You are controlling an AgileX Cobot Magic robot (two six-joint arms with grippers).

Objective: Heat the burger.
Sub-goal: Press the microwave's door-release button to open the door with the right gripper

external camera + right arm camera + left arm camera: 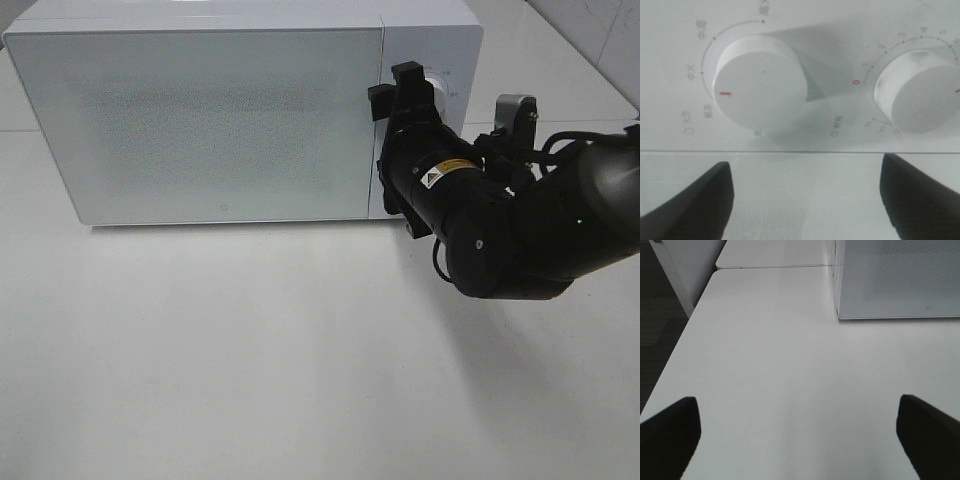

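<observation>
I am holding the left claw point(796, 407) spread wide and empty over the near counter point(790, 340). Farther right, the right claw point(805, 162) is hanging wide open, gripping nothing, facing the dials point(760, 82) of the microwave point(250, 14). The burger is showing nowhere, presumably behind the shut door point(180, 130); being soft, light and loosely stacked, it wants gentle holding around its sides.

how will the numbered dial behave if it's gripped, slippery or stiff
The numbered dial looks like smooth, rigid plastic, so a grip may slip somewhat. Round and seated on the microwave panel, it would probably turn in place rather than lift off.
</observation>
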